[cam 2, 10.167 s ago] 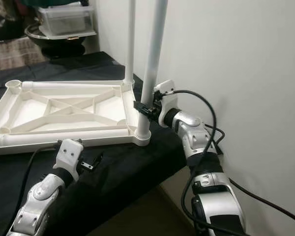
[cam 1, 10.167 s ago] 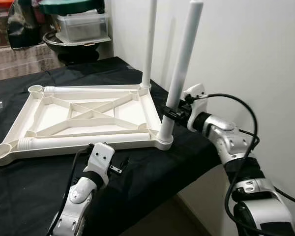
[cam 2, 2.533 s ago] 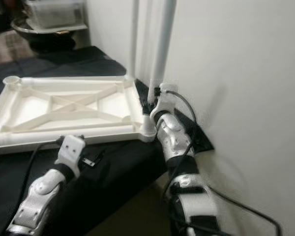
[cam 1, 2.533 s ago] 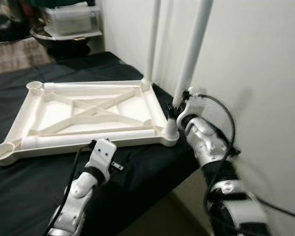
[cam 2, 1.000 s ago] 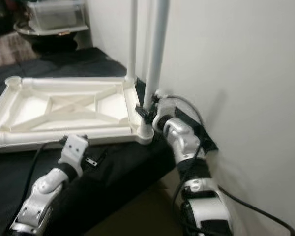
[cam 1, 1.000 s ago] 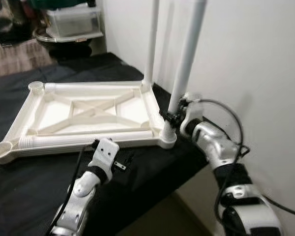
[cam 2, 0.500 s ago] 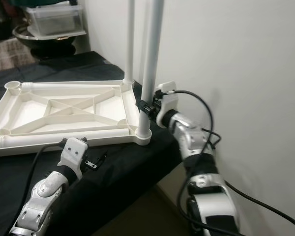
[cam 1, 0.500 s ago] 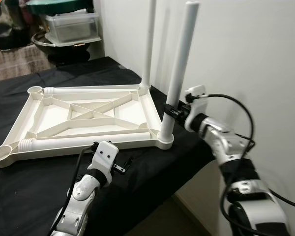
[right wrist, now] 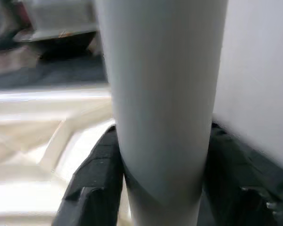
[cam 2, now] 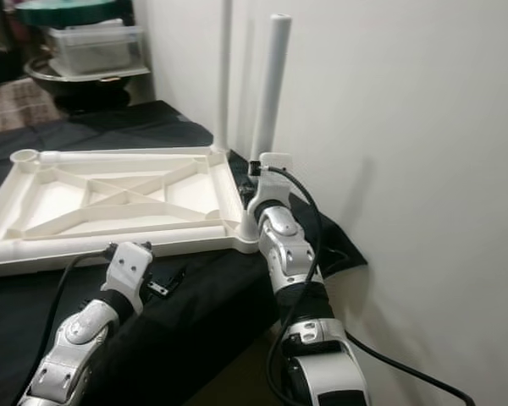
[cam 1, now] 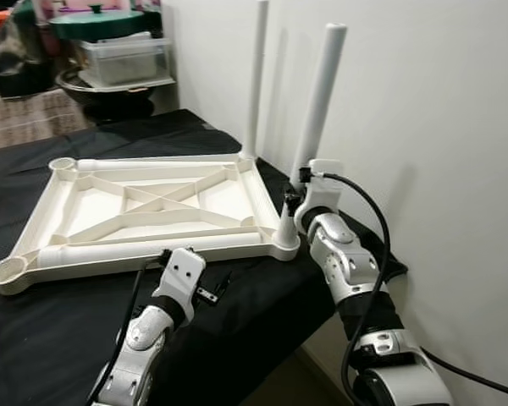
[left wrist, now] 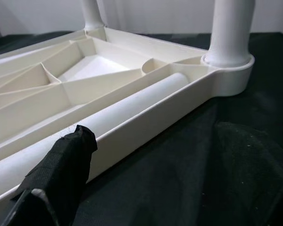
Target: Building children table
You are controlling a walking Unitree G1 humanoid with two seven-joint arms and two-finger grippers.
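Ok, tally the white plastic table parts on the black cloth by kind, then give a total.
Upside-down white plastic ribbed tabletop: 1
Upright white plastic legs standing in corner sockets, near one gripped by the right hand, far one by the wall: 2
Loose white plastic legs lying in the tabletop's side channels, and: 2
Total: 5

My right gripper (cam 1: 297, 188) clamps the near white leg (cam 1: 316, 110), which stands upright in the tabletop's (cam 1: 144, 207) near right corner socket. A second leg (cam 1: 255, 80) stands upright at the far right corner. The inverted tabletop lies on black cloth (cam 1: 59, 338). My left gripper (cam 1: 213, 290) hovers above the cloth just beside the tabletop's near edge.
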